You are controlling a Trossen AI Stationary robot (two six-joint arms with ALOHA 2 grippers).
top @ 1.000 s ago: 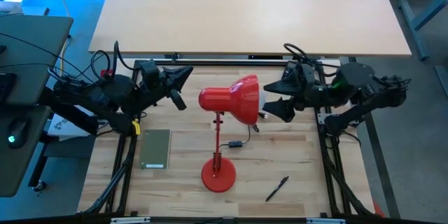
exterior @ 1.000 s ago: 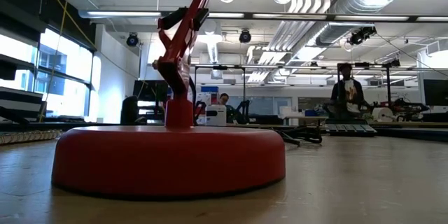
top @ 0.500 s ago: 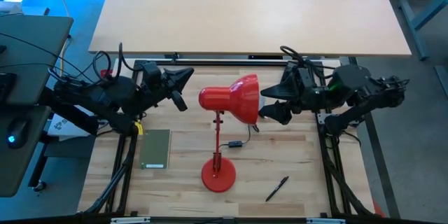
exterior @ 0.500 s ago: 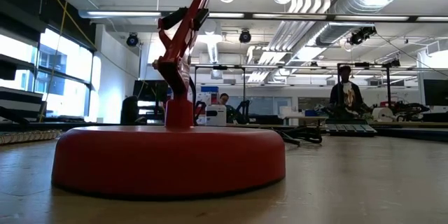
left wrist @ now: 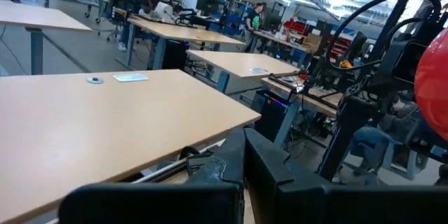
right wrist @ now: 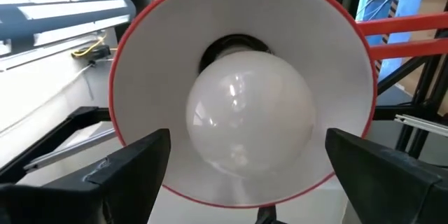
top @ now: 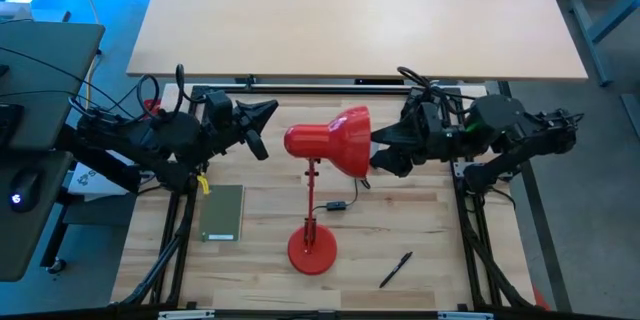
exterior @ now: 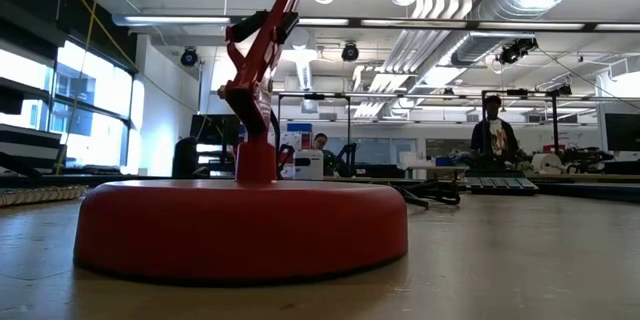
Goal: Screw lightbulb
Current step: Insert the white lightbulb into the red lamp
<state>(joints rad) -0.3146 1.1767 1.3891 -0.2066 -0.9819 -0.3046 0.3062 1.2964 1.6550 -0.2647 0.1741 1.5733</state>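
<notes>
Right gripper (top: 385, 146) is up at the open mouth of the red shade (top: 335, 140), fingers spread wide, one tip on each side of the rim, nothing pinched. In the right wrist view the bulb (right wrist: 250, 112) sits straight ahead of this gripper (right wrist: 248, 164), centred between the two dark fingers (right wrist: 133, 164), seated inside the white-lined shade (right wrist: 175, 42) with its base going into the dark socket behind it; the fingers stand apart from the bulb, not touching the glass. From above only a pale bit of the bulb shows at the shade's mouth. Left gripper (top: 262, 118) hangs on the opposite side of the lamp from the right one, near the shade's closed back end but apart from it, fingers pressed together, holding nothing; its wrist view shows the shut fingers (left wrist: 241, 164) pointing out over a tan tabletop (left wrist: 105, 122), with a sliver of red shade (left wrist: 434, 77) off to one side. Lamp base (top: 311, 251) stands on the wooden table (top: 430, 220), below both grippers and between them; the low view is mostly filled by that base (exterior: 240, 225). A pen (top: 396, 269) lies on the table well apart from the right gripper, nearer the base. A flat grey-green block (top: 222, 212) lies under the left arm side, well clear of its gripper. A person (exterior: 493, 140) stands far back in the room.
</notes>
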